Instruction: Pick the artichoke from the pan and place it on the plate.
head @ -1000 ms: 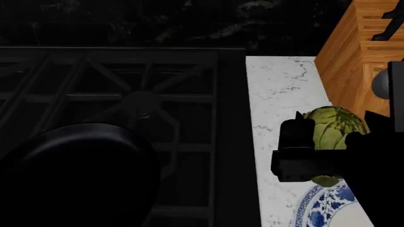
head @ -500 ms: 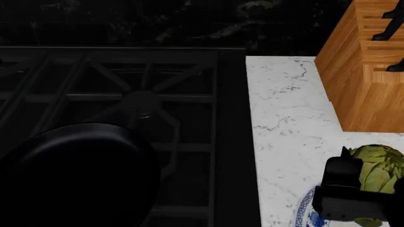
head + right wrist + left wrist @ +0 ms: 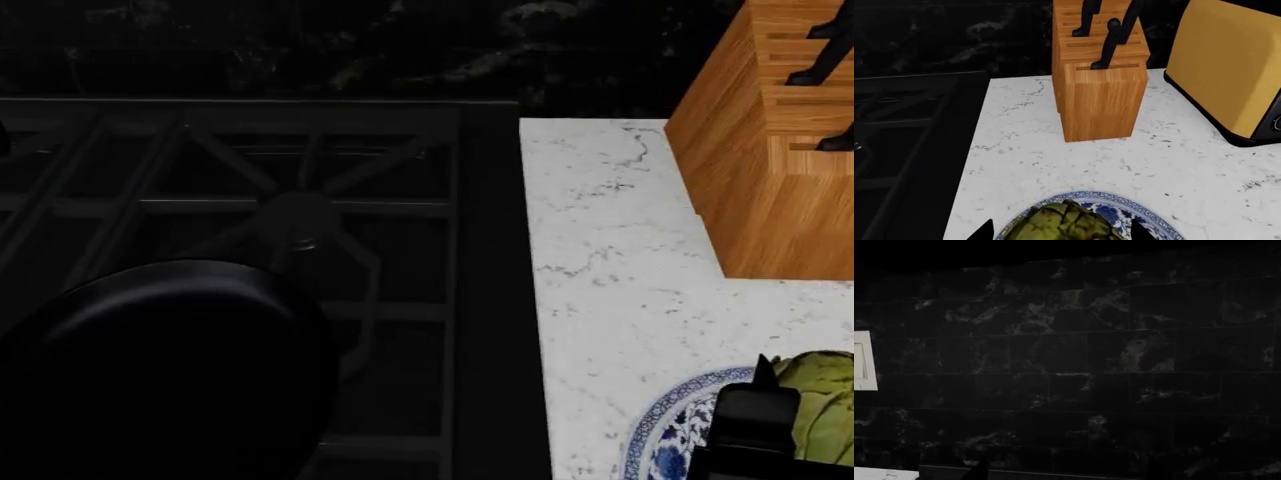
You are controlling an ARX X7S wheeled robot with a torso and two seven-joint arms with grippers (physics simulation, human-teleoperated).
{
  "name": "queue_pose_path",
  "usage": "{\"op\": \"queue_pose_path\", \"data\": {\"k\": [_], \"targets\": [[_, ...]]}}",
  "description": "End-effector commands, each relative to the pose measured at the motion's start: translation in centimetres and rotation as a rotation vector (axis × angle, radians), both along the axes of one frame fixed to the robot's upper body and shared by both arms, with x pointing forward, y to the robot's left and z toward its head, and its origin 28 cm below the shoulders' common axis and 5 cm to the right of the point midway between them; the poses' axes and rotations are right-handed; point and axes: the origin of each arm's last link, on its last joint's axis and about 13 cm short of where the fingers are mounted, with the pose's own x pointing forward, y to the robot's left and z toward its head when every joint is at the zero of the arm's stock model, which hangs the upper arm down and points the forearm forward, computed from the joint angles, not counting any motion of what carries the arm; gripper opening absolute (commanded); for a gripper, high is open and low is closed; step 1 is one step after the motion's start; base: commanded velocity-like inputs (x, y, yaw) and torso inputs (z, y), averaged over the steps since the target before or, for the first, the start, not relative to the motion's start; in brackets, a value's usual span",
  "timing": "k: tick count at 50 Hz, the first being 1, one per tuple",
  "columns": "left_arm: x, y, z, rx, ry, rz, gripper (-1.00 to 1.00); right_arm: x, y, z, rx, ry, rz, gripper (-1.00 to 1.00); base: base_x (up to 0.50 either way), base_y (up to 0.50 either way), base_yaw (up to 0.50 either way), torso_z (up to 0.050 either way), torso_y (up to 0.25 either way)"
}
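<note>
We hold the artichoke (image 3: pixel 1064 223) pinched in our right gripper (image 3: pixel 801 425) above the plate (image 3: pixel 1147 217) at the counter's (image 3: pixel 601 290) near edge, ready to set it down.

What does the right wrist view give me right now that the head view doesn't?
Only the right wrist view shows the yellow appliance beside the knife block. Only the head view shows the pan on the stove grate. Both show the artichoke held in the right gripper over the plate, and the marble counter.
</note>
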Motion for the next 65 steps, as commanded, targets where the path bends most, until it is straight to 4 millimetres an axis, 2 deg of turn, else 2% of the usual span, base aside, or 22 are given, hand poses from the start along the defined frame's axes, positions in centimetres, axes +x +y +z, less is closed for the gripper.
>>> {"op": "queue_pose_path", "data": {"k": [1, 19, 20, 21, 22, 23, 25, 26, 29, 30, 31, 33, 34, 35, 36, 45, 47, 48, 50, 62, 63, 65], "targets": [[0.9, 0.3, -0.6, -0.004, 0.005, -0.013, 1.00, 0.1, -0.2, 0.3, 0.004, -0.070, -0.017, -1.00, 0.00, 0.00, 0.00, 0.000, 0.000], [1.1, 0.2, -1.0, -0.001, 0.011, -0.017, 1.00, 0.1, -0.7, -0.7, 0.020, -0.048, -0.026, -1.00, 0.00, 0.00, 0.00, 0.000, 0.000], [1.2, 0.2, -0.1, -0.002, 0.013, -0.016, 1.00, 0.2, -0.7, -0.8, 0.019, -0.045, -0.028, -1.00, 0.00, 0.00, 0.00, 0.000, 0.000], [1.1, 0.2, -0.6, -0.002, 0.013, -0.016, 1.00, 0.2, -0.8, -0.8, 0.020, -0.044, -0.029, -1.00, 0.00, 0.00, 0.00, 0.000, 0.000], [1.1, 0.2, 0.0, -0.001, 0.013, -0.016, 1.00, 0.2, -0.8, -0.9, 0.027, -0.043, -0.037, -1.00, 0.00, 0.00, 0.00, 0.000, 0.000], [1.1, 0.2, -0.9, -0.001, 0.013, -0.017, 1.00, 0.2, -0.9, -0.9, 0.026, -0.044, -0.037, -1.00, 0.00, 0.00, 0.00, 0.000, 0.000], [1.0, 0.2, -1.0, 0.000, 0.012, -0.015, 1.00, 0.2, -0.9, -1.0, 0.022, -0.043, -0.042, -1.00, 0.00, 0.00, 0.00, 0.000, 0.000], [1.1, 0.3, 0.0, -0.001, 0.011, -0.015, 1.00, 0.2, -0.9, -1.1, 0.020, -0.042, -0.044, -1.00, 0.00, 0.00, 0.00, 0.000, 0.000], [1.1, 0.3, -1.3, 0.000, 0.014, -0.016, 1.00, 0.2, -0.9, -1.1, 0.022, -0.039, -0.048, -1.00, 0.00, 0.00, 0.00, 0.000, 0.000], [1.1, 0.3, -1.3, 0.000, 0.014, -0.016, 1.00, 0.2, -0.9, -1.1, 0.021, -0.039, -0.048, -1.00, 0.00, 0.00, 0.00, 0.000, 0.000], [1.1, 0.3, -0.3, -0.001, 0.012, -0.016, 1.00, 0.2, -0.9, -1.1, 0.020, -0.038, -0.049, -1.00, 0.00, 0.00, 0.00, 0.000, 0.010], [1.1, 0.3, -1.2, -0.002, 0.013, -0.016, 1.00, 0.2, -0.9, -1.0, 0.017, -0.037, -0.052, -1.00, 0.00, 0.00, 0.00, 0.000, 0.000], [1.1, 0.3, -1.2, -0.002, 0.013, -0.016, 1.00, 0.2, -0.9, -1.1, 0.016, -0.037, -0.053, -1.00, 0.00, 0.00, 0.00, 0.000, 0.000], [1.1, 0.2, -0.4, -0.002, 0.012, -0.017, 1.00, 0.3, -0.9, -1.1, 0.017, -0.036, -0.054, -1.00, 0.00, 0.00, 0.00, 0.000, 0.000], [1.1, 0.2, -1.1, -0.002, 0.012, -0.018, 1.00, 0.4, -0.9, -1.2, 0.015, -0.034, -0.054, -1.00, 0.00, 0.00, 0.00, 0.000, 0.000], [1.1, 0.5, -1.3, -0.007, 0.013, -0.011, 1.00, 1.1, -0.6, -1.3, 0.015, -0.022, -0.039, -1.00, 0.00, 0.00, 0.00, 0.000, 0.000], [1.2, 0.6, -0.3, -0.006, 0.014, -0.013, 1.00, 1.2, -0.6, -1.6, 0.020, -0.017, -0.040, -1.00, 0.00, 0.00, 0.00, 0.000, 0.000], [1.2, 0.5, -1.3, -0.006, 0.014, -0.013, 1.00, 1.2, -0.6, -1.6, 0.018, -0.016, -0.039, -1.00, 0.00, 0.00, 0.00, 0.000, 0.000], [1.4, 0.5, -1.5, -0.008, 0.017, -0.014, 1.00, 1.3, -0.6, -1.8, 0.021, -0.010, -0.043, -1.00, 0.00, 0.00, 0.00, 0.000, 0.000], [1.7, 0.2, -1.5, -0.005, 0.024, -0.021, 1.00, 1.3, -0.9, -2.6, 0.033, 0.009, -0.051, -1.00, 0.00, 0.00, 0.00, 0.000, 0.001], [1.7, 0.2, -0.8, -0.004, 0.024, -0.019, 1.00, 1.3, -0.9, -2.6, 0.032, 0.008, -0.053, -1.00, 0.00, 0.00, 0.00, 0.000, 0.000], [1.7, 0.2, -1.6, -0.003, 0.026, -0.021, 1.00, 1.3, -1.0, -2.8, 0.033, 0.011, -0.054, -1.00, 0.00, 0.00, 0.00, 0.000, 0.000]]}}
